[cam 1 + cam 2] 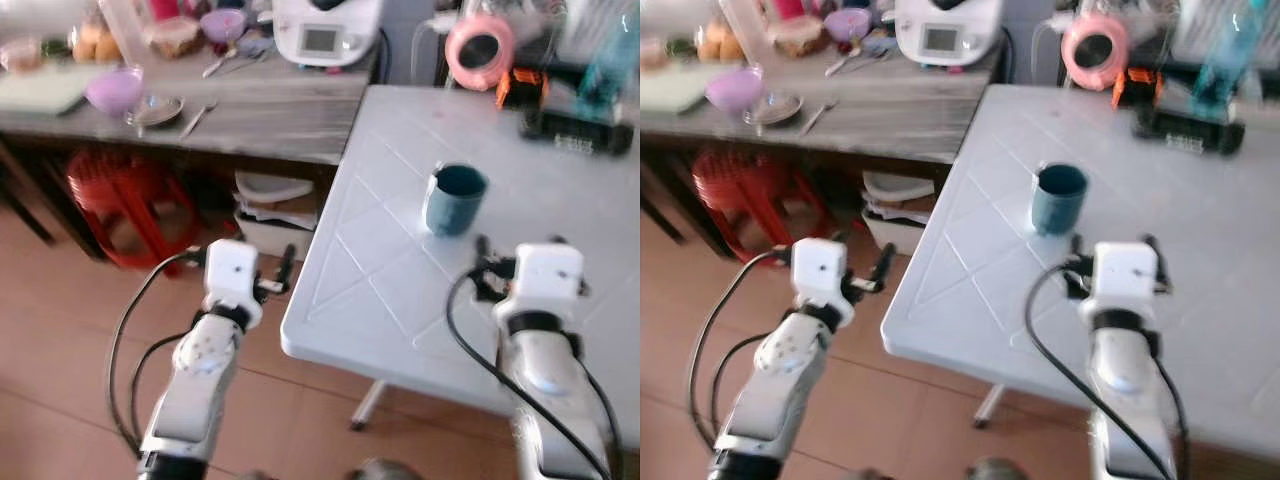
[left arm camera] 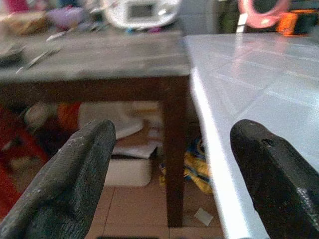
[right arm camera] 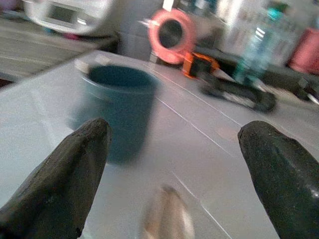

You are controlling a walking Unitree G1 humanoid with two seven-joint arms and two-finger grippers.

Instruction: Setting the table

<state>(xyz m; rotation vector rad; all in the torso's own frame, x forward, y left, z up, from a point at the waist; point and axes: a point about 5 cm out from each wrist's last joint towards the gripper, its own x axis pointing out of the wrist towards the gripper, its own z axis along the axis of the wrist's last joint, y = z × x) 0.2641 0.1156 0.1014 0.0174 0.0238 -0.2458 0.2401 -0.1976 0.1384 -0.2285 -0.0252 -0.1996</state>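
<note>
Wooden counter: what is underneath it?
Under the wooden counter stand a red plastic stool and a white box stacked with pale items. The shadowed space farther back is too dark to make out.

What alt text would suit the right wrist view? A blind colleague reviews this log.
A dark teal mug stands upright on a white table, just ahead of the open right gripper, whose two black fingers frame the shot. Behind it, blurred, lie a pink ring, an orange tool and a bottle.
</note>
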